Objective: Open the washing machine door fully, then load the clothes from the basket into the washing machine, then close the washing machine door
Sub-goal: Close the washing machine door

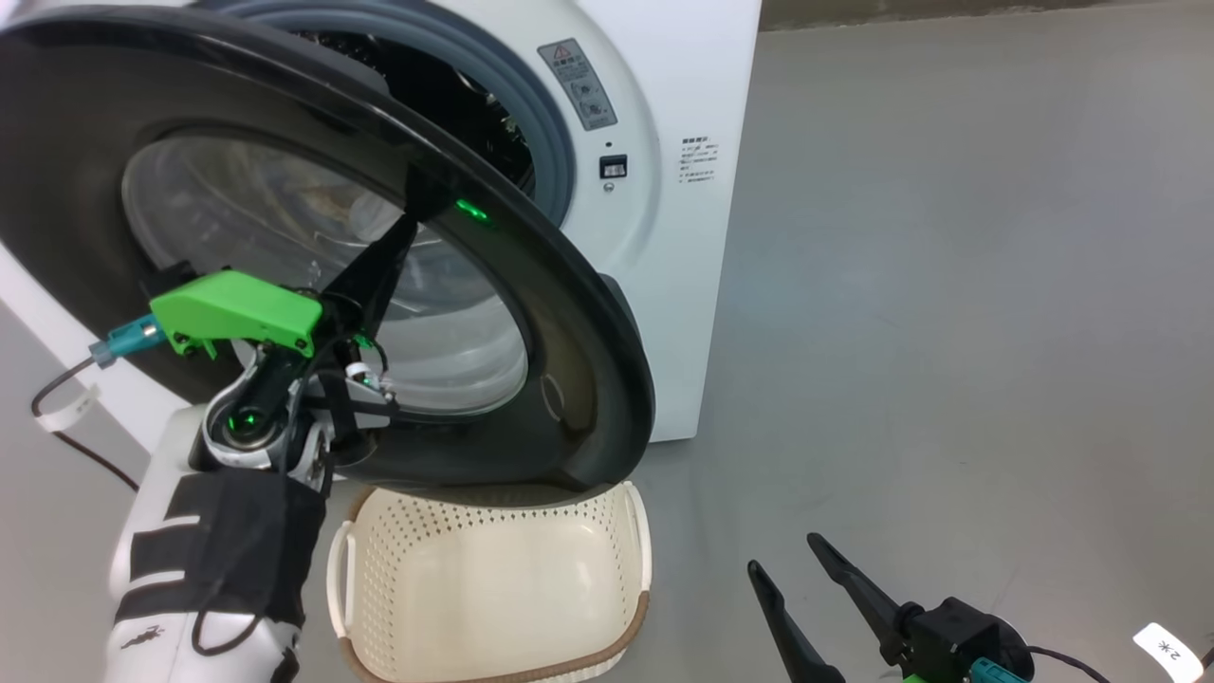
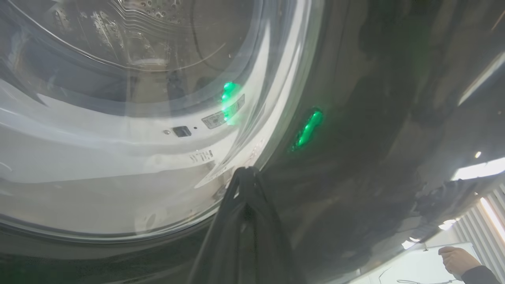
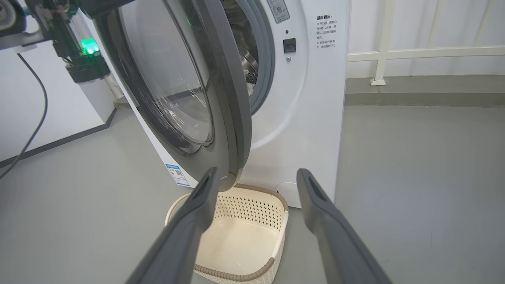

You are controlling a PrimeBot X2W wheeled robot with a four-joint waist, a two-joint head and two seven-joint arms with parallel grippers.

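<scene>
Closed left claw [image 2: 246,175], seemingly against door [image 1: 588,370]

Pale white left forearm [image 1: 163,460], black fabric wrap [image 1: 248,545], loose black cable. At wrist: bright green plastic mount [image 1: 237,308], teal connector [image 1: 128,339], green-lit ring [image 1: 245,417]. Long dark tapered left fingers [image 1: 379,266]. Matching black right fingers [image 1: 858,588]; white printed tag [image 1: 1167,650].

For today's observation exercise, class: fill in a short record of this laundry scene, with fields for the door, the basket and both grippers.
door: partly open, lower edge above the basket
basket: empty, on the floor before the washing machine
left gripper: shut, fingertips against the door's outer face beside the window
right gripper: open, holding nothing
</scene>
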